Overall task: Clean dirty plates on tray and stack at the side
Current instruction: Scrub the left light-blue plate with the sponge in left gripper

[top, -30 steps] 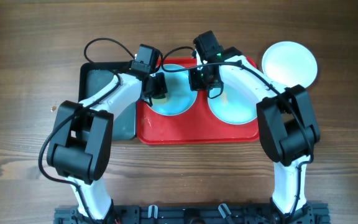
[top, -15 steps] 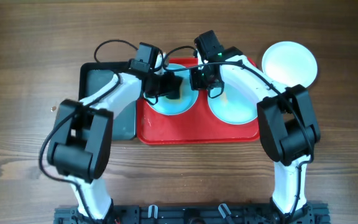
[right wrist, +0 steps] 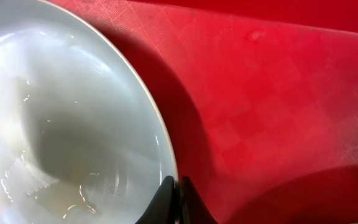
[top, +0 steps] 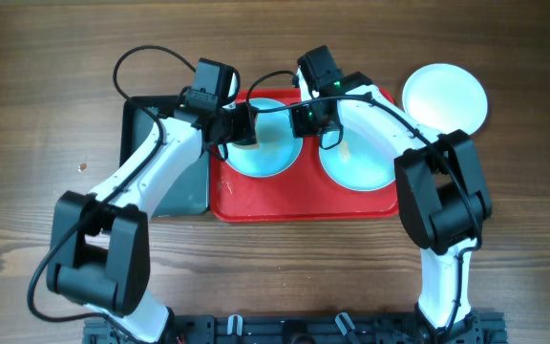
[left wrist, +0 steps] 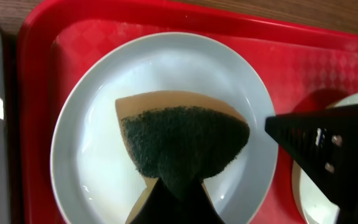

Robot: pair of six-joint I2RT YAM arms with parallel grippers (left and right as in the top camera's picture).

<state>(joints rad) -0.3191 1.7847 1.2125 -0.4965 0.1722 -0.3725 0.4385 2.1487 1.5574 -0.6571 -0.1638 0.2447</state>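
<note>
- Your left gripper (left wrist: 174, 190) is clamped on a sponge (left wrist: 185, 140). The sponge's dark green scouring face points toward the wrist camera, with its tan body showing behind.
- The sponge sits over the middle of the left aqua plate (left wrist: 92, 143). You cannot tell from these views whether it is pressed onto the surface or just above it.
- The left aqua plate rests on the left half of the red tray (top: 256, 203), with the tray's raised rim visible around it in the left wrist view.
- Your right gripper (right wrist: 178, 185) has its fingertips pinched together on that plate's right rim. In the right wrist view, the thin edge is caught between the two black tips.
- In that same view, the well of the plate shows a wet sheen and faint smears.
- The right aqua plate (top: 351, 170) lies on the right half of the tray, just beside the left one. Your right arm partly covers it.
- The white plate (top: 445, 97) is off the tray, on the wooden table (top: 46, 57) beside the tray's far right corner.
- A black tray (top: 139, 134) sits against the red tray's left side, and your left arm crosses over it.
</note>
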